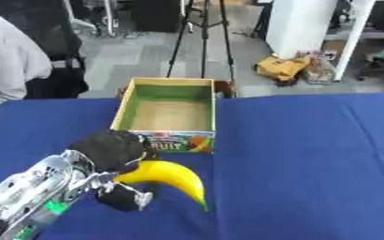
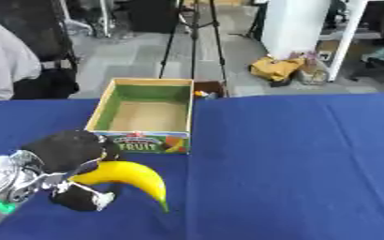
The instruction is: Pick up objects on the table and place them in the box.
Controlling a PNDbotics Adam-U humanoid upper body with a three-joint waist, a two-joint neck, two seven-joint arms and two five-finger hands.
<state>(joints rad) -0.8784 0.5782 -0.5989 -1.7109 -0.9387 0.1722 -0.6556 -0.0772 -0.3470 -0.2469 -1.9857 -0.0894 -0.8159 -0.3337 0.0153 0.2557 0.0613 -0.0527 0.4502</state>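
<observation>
A yellow banana (image 1: 172, 178) hangs over the blue table, gripped at its thick end by my left hand (image 1: 109, 154), whose black fingers and thumb curl round it. Its curved tip points down and to the right. Just behind the hand stands the open cardboard box (image 1: 167, 112) with a green inner wall, a bare brown floor and a fruit print on its front. The box holds nothing that I can see. My right hand shows in neither view.
The blue table (image 1: 310, 154) stretches wide to the right of the box. Beyond the far edge stand a tripod (image 1: 202, 37), a white pillar and a yellow bag on the floor. A person in grey sits at the far left.
</observation>
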